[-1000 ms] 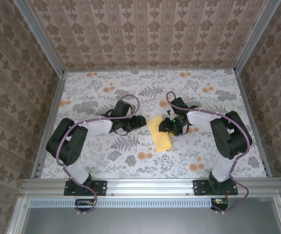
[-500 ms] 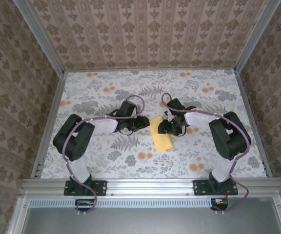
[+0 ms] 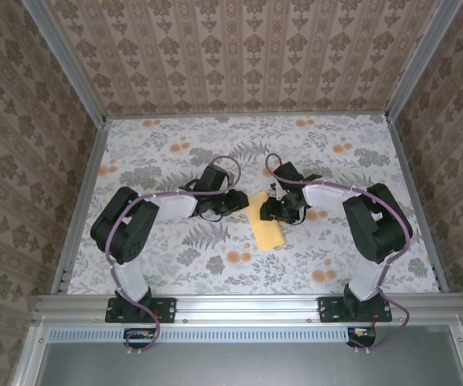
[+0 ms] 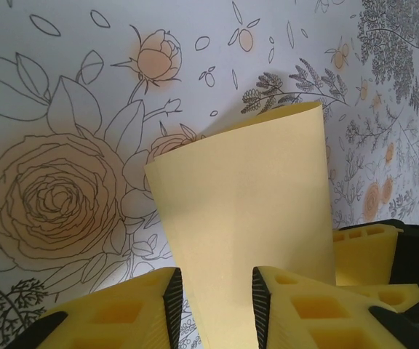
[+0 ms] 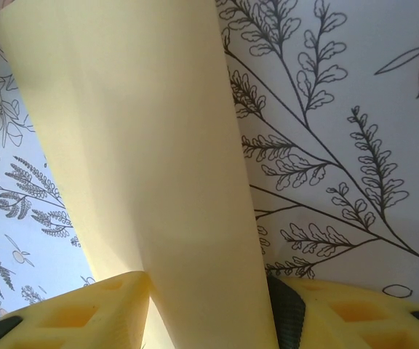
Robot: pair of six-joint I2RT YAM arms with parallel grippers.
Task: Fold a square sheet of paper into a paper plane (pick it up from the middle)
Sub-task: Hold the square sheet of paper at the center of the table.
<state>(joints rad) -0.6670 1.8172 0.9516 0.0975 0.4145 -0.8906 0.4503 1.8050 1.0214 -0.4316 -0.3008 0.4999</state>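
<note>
- Top external view: a table (image 3: 159, 153) covered in a floral cloth of grey ferns and orange blooms, enclosed by patterned brown walls (image 3: 247, 56) on three sides.
- The left arm (image 3: 127, 233) and the right arm (image 3: 376, 221) both reach inward, so their wrists nearly meet near the middle of the table.
- The pale-yellow sheet of paper (image 3: 267, 229) lies at the middle of the table between the two wrists. It is folded into a long narrow shape. Its near end rests on the cloth and its far end sits up among the grippers.
- The right gripper (image 3: 270, 211) is at the far end of the sheet. In the right wrist view, the right gripper (image 5: 206, 278) is part open around the paper (image 5: 137, 131), which fills the gap, with both yellow fingers beside it.
- The left gripper (image 3: 243, 201) is at the sheet's left edge. In the left wrist view, the left gripper (image 4: 217, 280) has its jaws narrowly apart around the paper (image 4: 246, 218), with a sliver of cloth showing beside one pad.
</note>
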